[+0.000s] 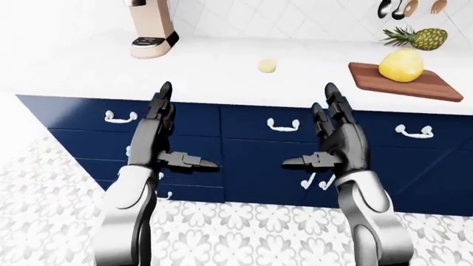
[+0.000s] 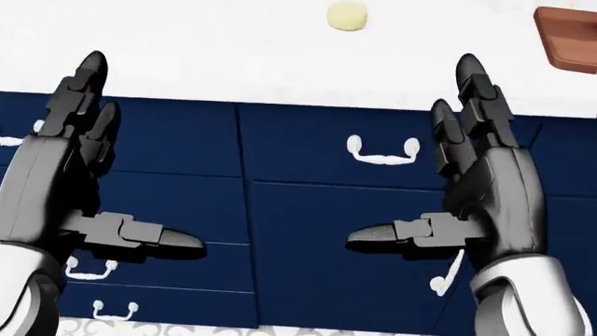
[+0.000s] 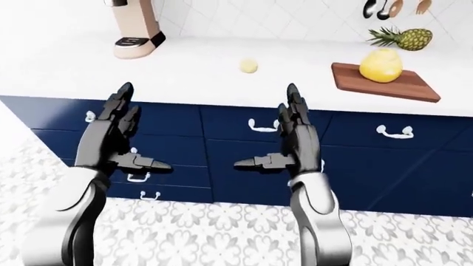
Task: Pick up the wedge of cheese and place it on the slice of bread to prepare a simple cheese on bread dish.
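A yellow rounded lump (image 1: 401, 65), apparently the cheese, lies on a brown cutting board (image 1: 414, 86) on the white counter, at the right of the left-eye view. A small pale yellow disc (image 1: 266, 66) rests alone on the counter near the middle; I cannot tell whether it is the bread. My left hand (image 1: 188, 127) and right hand (image 1: 306, 126) are both open. They are raised side by side before the blue drawers, below the counter edge, with fingers up and thumbs pointing inward. Neither touches anything.
A beige coffee machine (image 1: 151, 27) stands at the counter's upper left. A pineapple (image 1: 423, 37) sits behind the board, with utensils (image 1: 406, 6) hanging above it. Navy drawers with white handles (image 1: 283, 126) front the counter (image 1: 222, 77). Patterned floor tiles (image 1: 237, 233) lie below.
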Controlling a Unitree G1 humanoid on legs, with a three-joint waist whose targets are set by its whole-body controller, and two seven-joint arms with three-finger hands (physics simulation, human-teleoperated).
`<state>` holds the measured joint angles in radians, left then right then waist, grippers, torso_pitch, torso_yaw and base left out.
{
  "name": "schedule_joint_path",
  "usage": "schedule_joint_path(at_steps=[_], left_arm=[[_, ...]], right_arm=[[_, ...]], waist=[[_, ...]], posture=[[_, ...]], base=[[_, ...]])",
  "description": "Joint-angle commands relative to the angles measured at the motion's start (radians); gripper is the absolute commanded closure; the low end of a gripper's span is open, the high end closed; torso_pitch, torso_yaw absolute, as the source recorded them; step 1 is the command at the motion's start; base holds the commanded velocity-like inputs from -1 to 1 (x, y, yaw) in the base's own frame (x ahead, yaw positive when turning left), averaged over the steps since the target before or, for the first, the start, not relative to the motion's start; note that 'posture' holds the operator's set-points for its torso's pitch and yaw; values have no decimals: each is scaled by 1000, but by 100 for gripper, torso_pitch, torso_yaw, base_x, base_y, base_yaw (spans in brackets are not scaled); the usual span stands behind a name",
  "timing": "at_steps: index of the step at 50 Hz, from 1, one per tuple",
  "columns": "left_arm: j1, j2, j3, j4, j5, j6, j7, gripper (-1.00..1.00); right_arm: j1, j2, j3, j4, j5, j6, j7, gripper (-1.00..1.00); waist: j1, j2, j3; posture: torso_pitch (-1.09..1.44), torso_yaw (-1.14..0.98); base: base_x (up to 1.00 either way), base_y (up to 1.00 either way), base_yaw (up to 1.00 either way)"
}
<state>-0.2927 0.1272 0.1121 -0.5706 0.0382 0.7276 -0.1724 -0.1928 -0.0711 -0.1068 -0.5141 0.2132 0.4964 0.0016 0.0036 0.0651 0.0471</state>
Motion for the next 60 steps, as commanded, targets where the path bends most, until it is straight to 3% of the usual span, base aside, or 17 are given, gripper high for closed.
schedule_joint_path(at_steps=[1,8,12,13,15,20,25,29,30,34,36,39,44,47,48,56,60], left_arm=[[-26,4,0,-32,-3,-25,0,-100],[-39,12,11,-35,-10,-15,1,-100],[-43,17,19,-23,-18,-27,2,-100],[-42,17,20,-23,-20,-27,3,-100],[-45,21,23,-23,-23,-25,2,-100],[-58,28,28,-27,-29,-13,6,-100],[-72,33,24,-31,-30,3,7,-100],[-78,37,28,-24,-33,-1,5,-100],[-78,37,30,-23,-34,-2,5,-100],[-66,36,31,-25,-35,-10,3,-100],[-64,35,31,-22,-35,-14,4,-100],[-82,39,28,-26,-34,4,6,-100],[-85,37,27,-38,-34,19,9,-100],[-82,36,27,-26,-36,4,9,-100],[-81,36,27,-26,-36,4,9,-100],[-80,41,35,-52,-46,27,11,-100],[-83,42,36,-50,-47,28,12,-100]], right_arm=[[-23,-7,-9,-48,7,-17,-3,-100],[-39,-15,-13,-71,15,1,-2,-100],[-54,-20,-10,-94,19,18,1,-100],[-57,-19,-9,-94,21,13,5,-100],[-59,-16,-3,-89,19,4,9,-100],[-78,-19,0,-88,17,22,5,-100],[-87,-18,0,-111,37,37,-3,-100],[-94,-21,4,-109,29,37,-1,-100],[-94,-16,3,-109,35,38,-3,-100],[-88,-13,4,-106,36,31,-2,-100],[-88,-14,5,-110,36,37,-4,-100],[-78,-13,10,-97,27,19,3,-100],[-75,-11,13,-105,24,22,5,-100],[-83,-14,11,-109,21,29,6,-100],[-84,-14,12,-114,19,34,5,-100],[-92,-16,25,-138,-13,56,14,-100],[-98,-12,23,-144,-14,63,17,-100]], waist=[[-2,4,-14],[15,-25,-27],[0,-88,-54],[1,-67,-48],[-9,-100,-12],[-14,-110,-13],[-16,-91,-18],[-17,-22,-45],[-19,-63,-41],[-7,-50,-72],[3,-39,-33],[11,-35,-22],[17,-77,3],[10,-161,-30],[3,-121,-7],[-2,-68,-21],[11,-71,-40]], posture=[[0,0],[0,0],[0,0],[0,0],[0,0],[0,0],[0,0],[0,0],[0,0],[0,0],[0,0],[0,0],[0,0],[0,0],[0,0],[0,0],[0,0]], base=[[37,-15,0],[37,-7,0],[10,0,0],[0,0,0],[0,0,0],[0,0,0],[0,0,0],[0,0,0],[0,0,0],[3,0,0],[19,0,0],[36,0,0],[48,0,0],[44,0,0],[41,0,0],[9,6,0],[0,44,0]])
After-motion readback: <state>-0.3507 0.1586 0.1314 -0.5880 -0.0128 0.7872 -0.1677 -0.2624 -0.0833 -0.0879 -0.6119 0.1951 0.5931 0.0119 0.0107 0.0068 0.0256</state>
